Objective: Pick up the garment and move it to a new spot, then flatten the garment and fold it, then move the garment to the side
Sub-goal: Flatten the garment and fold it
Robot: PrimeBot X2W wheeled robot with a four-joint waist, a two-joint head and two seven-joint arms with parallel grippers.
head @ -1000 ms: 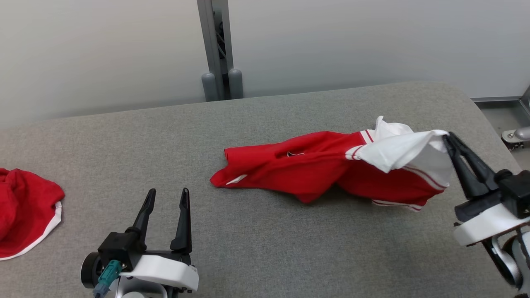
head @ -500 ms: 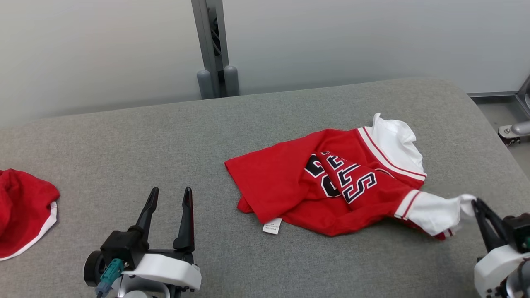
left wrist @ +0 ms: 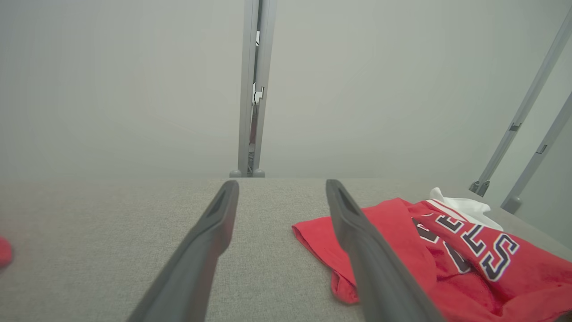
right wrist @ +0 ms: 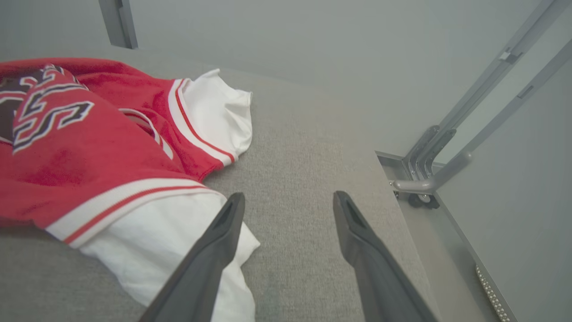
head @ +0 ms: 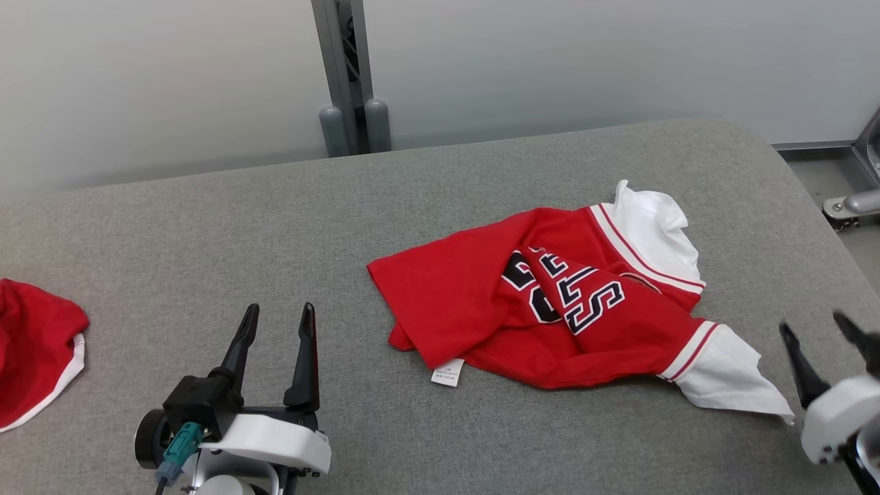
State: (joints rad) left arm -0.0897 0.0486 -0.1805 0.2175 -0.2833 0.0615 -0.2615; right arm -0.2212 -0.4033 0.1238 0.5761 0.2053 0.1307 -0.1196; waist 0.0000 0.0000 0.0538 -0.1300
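Garment: red jersey w/ white sleeves, lay crumpled centre-right of frame on grey worktop. Status: sat free, gripped by nothing; move to new spot judged done. Outstanding: flatten, fold, shift to side. Body was bunched over the lettering, label showed at lower hem.
Right fingers: lower right, spread apart, empty, just beside white sleeve tip.
Left fingers: lower left, apart, empty, pointed up-frame, well apart from garment.
Misc: 2nd red cloth, far left edge.
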